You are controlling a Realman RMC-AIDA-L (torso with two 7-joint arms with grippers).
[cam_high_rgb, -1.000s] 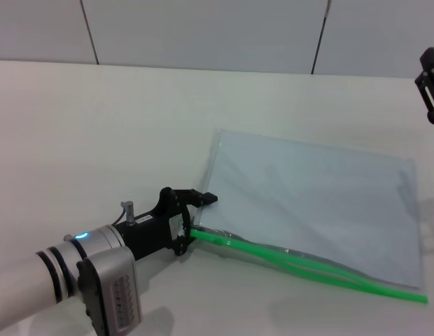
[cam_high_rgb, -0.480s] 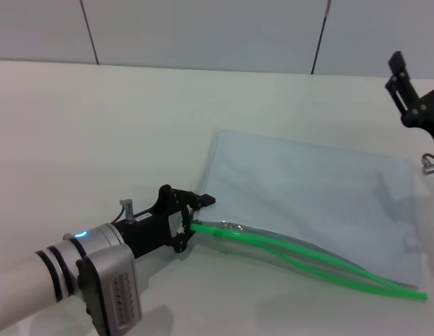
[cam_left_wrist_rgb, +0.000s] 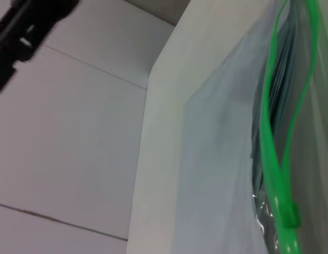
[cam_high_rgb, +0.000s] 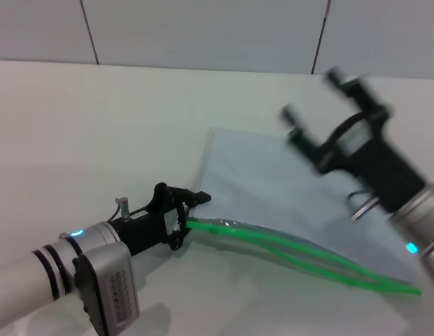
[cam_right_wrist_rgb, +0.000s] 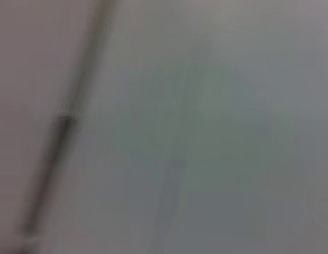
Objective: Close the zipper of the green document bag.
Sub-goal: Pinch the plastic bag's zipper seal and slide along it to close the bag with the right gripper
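I see the green document bag (cam_high_rgb: 308, 203) lying flat on the white bench (cam_high_rgb: 98, 126), its zipper (cam_high_rgb: 301, 253) gaping in two strands along the 6 o'clock edge. My left hand (cam_high_rgb: 192, 210) pinches the zipper's 9 o'clock end. My right hand (cam_high_rgb: 311, 105) hovers above the bag at 2 o'clock, fingers spread wide.

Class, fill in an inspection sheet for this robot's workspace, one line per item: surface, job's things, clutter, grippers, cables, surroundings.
Surface: white table.
Job's things: bag lies flat; its zipper gapes, the two green strips apart, slider near the left gripper's end.
Clutter: nothing seen.
Grippers: left gripper at the zipper's end, shut on it; right gripper open, above the bag.
Cables: nothing seen.
Surroundings: pale panelled wall behind the table.
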